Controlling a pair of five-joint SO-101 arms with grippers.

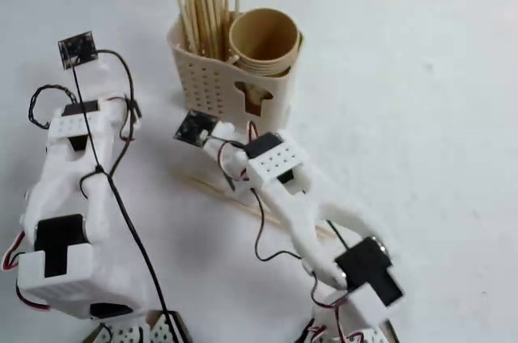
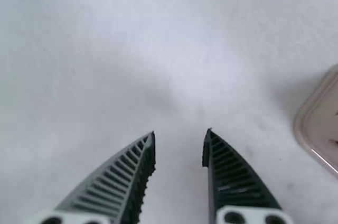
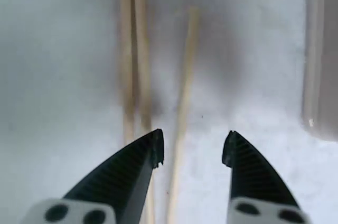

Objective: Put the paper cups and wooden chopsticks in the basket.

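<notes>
Tabletop: white (image 1: 437, 116), carrying both arms and the basket.
Basket: pale and perforated (image 1: 212, 88), at the far middle; stacked paper cups (image 1: 263, 40) and a bundle of standing chopsticks (image 1: 206, 11) are already inside.
Right pincer: (image 3: 193, 139) moderately parted and empty, low over the tabletop just in front of the basket.
Left pincer: (image 2: 180, 134) parted and empty, over bare tabletop off to the basket's side.
Loose chopsticks: three (image 3: 187, 65) lie flat, lengthwise along the right pincer's pointing direction. One runs between its jaws, and two lie just outside one jaw.
Nearer arm: the right, clearly.
In the way: the basket wall is close beside. A grab may nudge the neighbouring pair.
</notes>
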